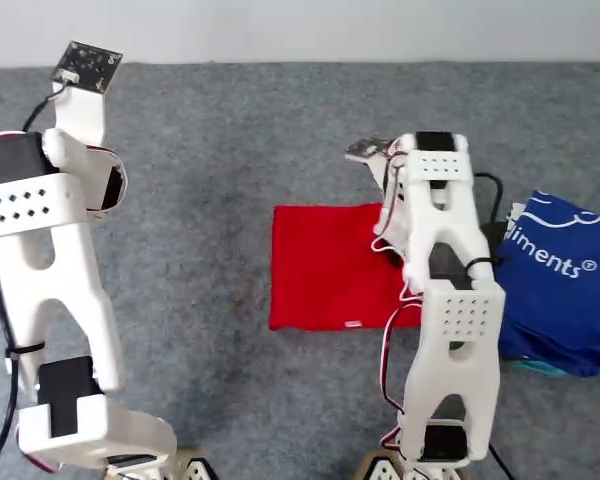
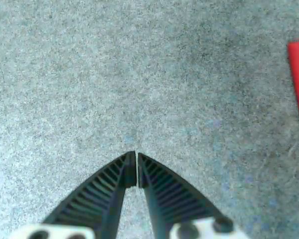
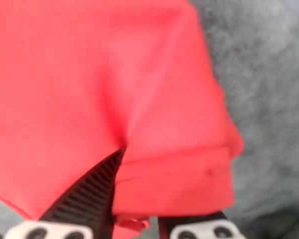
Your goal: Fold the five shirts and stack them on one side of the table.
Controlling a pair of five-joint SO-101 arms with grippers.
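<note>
- Lying near the middle of the counter (image 1: 230, 130), the red shirt (image 1: 325, 265) is already a neat rectangle, so its folding looks all but done and carrying it to the stack appears to be the step in hand.
- At the shirt's edge nearest the stack, the right hand (image 3: 127, 159) is clamped on the cloth. One ribbed finger (image 3: 89, 191) shows on top of the fabric and the other is covered by it, while creases run toward the pinch.
- Gripping that edge makes sense for a drag or lift sideways, since the pile sits on that same side and the shirt would trail behind the hand.
- The right arm (image 1: 445, 270) reaches forward over the shirt's edge and hides the grip itself from the high view.
- A folded blue shirt (image 1: 560, 280) tops the stack at the counter's far right edge, just beside the red one, with a teal garment (image 1: 540, 367) peeking out from under it. How many shirts lie in the pile cannot be told.
- The single-point hold is a risk: a folded shirt pulled by one edge may open or bunch, so a low, slow carry seems wise.
- Well apart on the other side, the left arm (image 1: 50, 250) is held back, its left hand (image 2: 137, 155) closed tip to tip over bare counter and gripping nothing, probably to leave the path free.
</note>
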